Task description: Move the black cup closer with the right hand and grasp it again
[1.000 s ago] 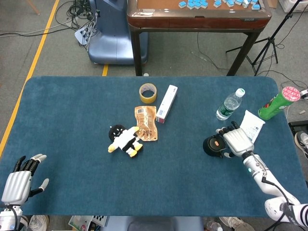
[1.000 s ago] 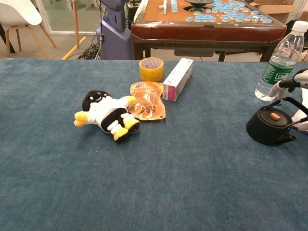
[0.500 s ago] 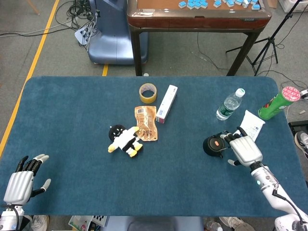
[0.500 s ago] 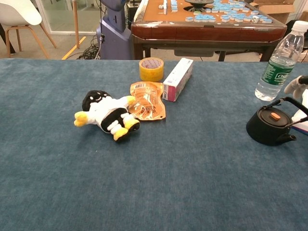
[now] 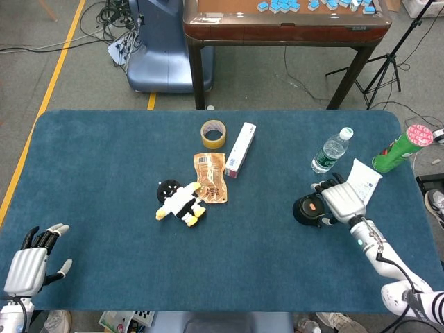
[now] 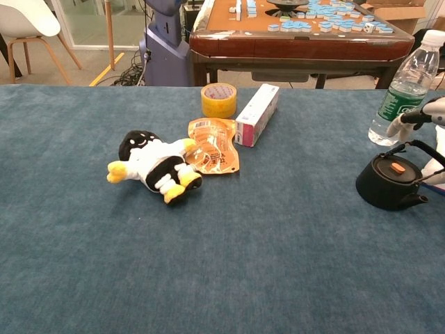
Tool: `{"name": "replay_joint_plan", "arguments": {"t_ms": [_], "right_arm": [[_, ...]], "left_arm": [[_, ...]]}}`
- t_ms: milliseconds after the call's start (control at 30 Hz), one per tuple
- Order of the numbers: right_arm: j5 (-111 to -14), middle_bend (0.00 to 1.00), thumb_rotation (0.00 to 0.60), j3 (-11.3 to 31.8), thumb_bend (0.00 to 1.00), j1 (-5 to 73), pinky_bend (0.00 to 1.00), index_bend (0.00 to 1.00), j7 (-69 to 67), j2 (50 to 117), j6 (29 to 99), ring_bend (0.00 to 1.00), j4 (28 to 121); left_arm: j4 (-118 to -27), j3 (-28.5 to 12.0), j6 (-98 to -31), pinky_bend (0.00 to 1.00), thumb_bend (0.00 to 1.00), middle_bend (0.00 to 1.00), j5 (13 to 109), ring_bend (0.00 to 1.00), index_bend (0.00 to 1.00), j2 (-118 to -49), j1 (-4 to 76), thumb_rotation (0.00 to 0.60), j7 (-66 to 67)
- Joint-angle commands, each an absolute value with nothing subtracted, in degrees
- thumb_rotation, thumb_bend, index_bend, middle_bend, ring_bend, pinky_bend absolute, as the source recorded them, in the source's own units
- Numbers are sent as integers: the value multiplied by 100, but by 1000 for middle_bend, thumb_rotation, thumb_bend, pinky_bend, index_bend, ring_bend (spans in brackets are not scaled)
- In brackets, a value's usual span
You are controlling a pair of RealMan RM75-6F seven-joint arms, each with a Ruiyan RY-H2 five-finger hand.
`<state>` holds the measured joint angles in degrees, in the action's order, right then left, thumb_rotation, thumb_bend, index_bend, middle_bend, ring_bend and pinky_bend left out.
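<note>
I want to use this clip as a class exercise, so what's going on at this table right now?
A two-armed robot is working on a black cup near the right side of a blue table. Its right hand is right against the cup, fingers around the far side, though a firm grip can't be confirmed. The left hand rests open at the near left corner, holding nothing.

Cup [image 5: 307, 209] before bottle [image 5: 331, 150], perhaps touching right robot hand [image 5: 341, 202]
</note>
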<state>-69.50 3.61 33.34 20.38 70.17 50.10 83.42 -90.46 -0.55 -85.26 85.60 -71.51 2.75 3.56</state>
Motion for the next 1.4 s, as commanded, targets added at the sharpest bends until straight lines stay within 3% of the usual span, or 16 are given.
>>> {"name": "replay_joint_plan", "arguments": {"t_ms": [33,633,1400], "right_arm": [[-6875,269,600,379,0,3401,81,218,2057,7088,4924,209,8248],[-7080,269,600,-9,0,2916,81,217,1896,6592,5358,270,9065],[-8407,269,600,-771,0,1922,81,217,1902,6328,6514,327,10102]], "left_arm": [[-9049,-54,-8529,43,269,166,8558,210,200,-7149,270,600,355],[-9009,-41,-8491,43,270,166,8605,210,200,-7152,295,600,249],[-9001,-35,-8505,43,270,166,8673,210,199,-7146,318,600,168]]}}
